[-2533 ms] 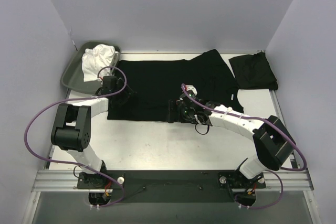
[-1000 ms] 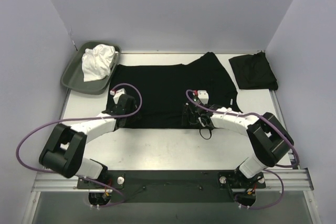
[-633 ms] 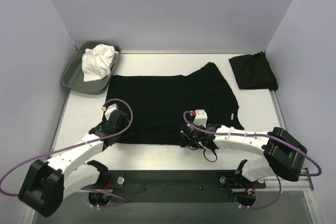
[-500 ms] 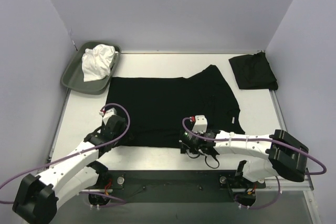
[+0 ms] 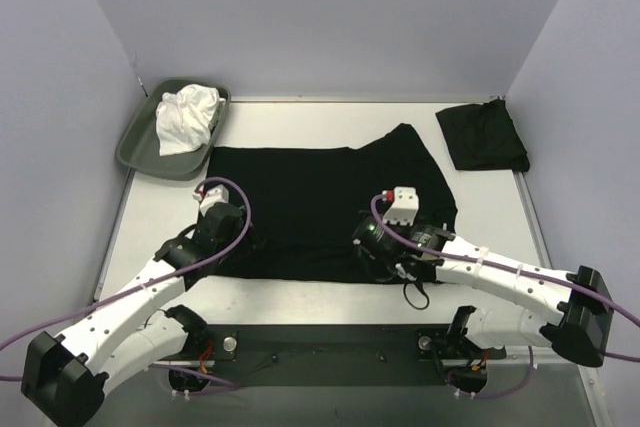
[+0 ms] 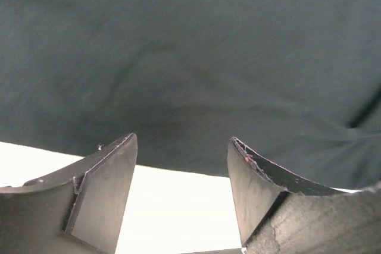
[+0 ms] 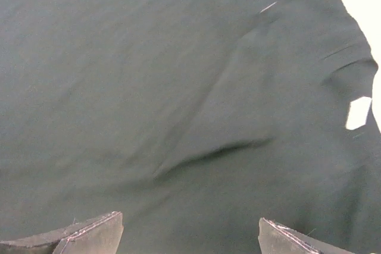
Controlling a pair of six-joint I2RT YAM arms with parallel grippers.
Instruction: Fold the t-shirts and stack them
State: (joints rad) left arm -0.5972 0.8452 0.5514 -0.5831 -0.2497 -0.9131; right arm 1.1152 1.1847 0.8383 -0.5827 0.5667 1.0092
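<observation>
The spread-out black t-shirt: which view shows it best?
The top external view: the whole spread-out t-shirt shows, laid out on the table. The left wrist view shows only a stretch of its near hem; the right wrist view only creased cloth and a bit of edge.

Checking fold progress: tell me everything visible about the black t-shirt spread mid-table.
The black t-shirt is thin, soft cloth, spread flat and unfolded on the table, a sleeve jutting toward the far side at its right, wrinkles across it. The left hand and right hand, open, hang over its near part, gripping nothing.
</observation>
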